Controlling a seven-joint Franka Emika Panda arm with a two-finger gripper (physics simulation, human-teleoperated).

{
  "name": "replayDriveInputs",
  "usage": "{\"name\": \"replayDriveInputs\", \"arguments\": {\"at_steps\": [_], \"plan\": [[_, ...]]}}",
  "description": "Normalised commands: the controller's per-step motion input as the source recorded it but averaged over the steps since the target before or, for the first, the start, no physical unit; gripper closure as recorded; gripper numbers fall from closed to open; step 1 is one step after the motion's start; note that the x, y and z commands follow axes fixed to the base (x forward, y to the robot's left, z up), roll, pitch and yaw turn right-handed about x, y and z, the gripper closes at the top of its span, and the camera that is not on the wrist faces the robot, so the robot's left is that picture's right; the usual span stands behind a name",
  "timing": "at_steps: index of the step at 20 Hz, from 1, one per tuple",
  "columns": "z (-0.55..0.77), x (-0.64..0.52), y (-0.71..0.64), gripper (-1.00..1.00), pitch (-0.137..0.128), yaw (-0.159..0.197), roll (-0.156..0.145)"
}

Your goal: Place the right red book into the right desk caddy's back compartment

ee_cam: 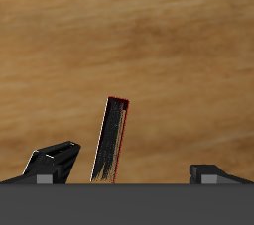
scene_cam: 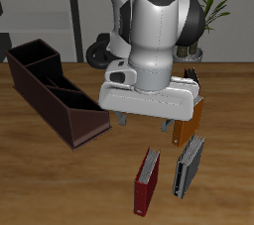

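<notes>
Your right red book (scene_cam: 147, 182) lies on the bench (scene_cam: 60, 184) near its front edge, untouched, with its pale page edges showing along one long side. Just beside it, at about 3 o'clock from it in the exterior view, sits a black-and-grey book (scene_cam: 189, 166), and an orange book (scene_cam: 189, 122) stands farther back, partly hidden behind the hand's body. The right desk caddy (scene_cam: 55, 88) rests well apart from the red book, at about 10 o'clock from it, open-topped with its dividers visible. Your hand (scene_cam: 144, 124) hangs above the bench between the caddy and the books, its fingers spread apart and holding nothing. The wrist view shows the red book's (ee_cam: 111, 140) edge between the fingertips (ee_cam: 55, 160).
</notes>
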Motion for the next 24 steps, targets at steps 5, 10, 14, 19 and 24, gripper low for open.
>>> {"name": "replayDriveInputs", "arguments": {"at_steps": [5,10,14,19,24], "plan": [[0.01,0.09,0.03,-1.00,0.003,-0.011,-0.005],[0.11,0.13,0.00,-1.00,-0.001,-0.037,-0.011],[0.05,0.10,-0.01,-1.00,-0.013,-0.027,-0.019],[-0.12,0.11,0.04,-1.00,0.020,-0.025,-0.003],[-0.20,0.07,0.01,-1.00,0.024,0.005,0.008]]}}
